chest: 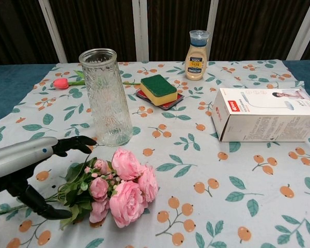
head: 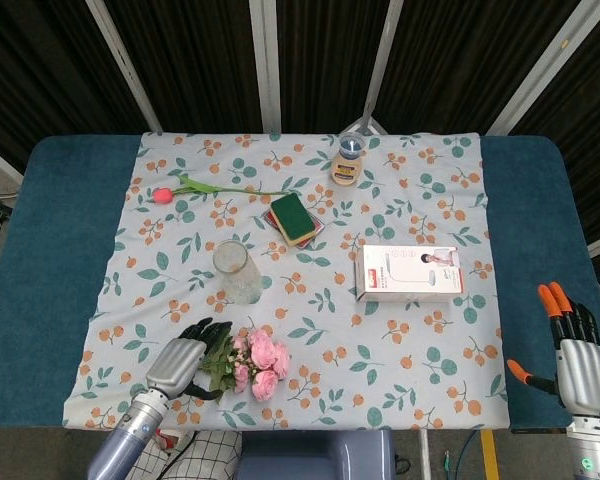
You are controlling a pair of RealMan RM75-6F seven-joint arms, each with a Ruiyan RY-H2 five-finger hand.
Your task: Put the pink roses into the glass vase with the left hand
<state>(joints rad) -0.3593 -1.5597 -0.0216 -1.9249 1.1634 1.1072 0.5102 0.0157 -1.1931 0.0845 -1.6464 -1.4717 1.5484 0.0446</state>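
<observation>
I have the left hand (head: 185, 358) down at the near left of the table, its dark fingers (chest: 72, 144) spread over the green stems and leaves of the bunch of pink fabric roses (head: 252, 364). In the chest view the thumb sits low on the near side of the stems and the other fingers reach over the far side, so the hand brackets the stems with a gap between; I cannot tell whether any finger actually touches them, and nothing is lifted.

The roses lie flat on the floral-print tablecloth (head: 400, 210), long axis running left to right, blooms pointing toward the robot's right and the stem end trailing off to the left under my hand. The tall ribbed clear glass vase (chest: 106, 96) stands upright just beyond the bunch, mouth up, apart from it.

My right hand (head: 574, 358) is held above the near right edge, over the blue table covering, orange-tipped fingers extended and apart, holding nothing.

Further back are a single red tulip (head: 164, 193), a green sponge on a red tray (head: 295, 218), a squat sauce bottle (head: 348, 161) and a white carton (head: 410, 271) lying on its side.
</observation>
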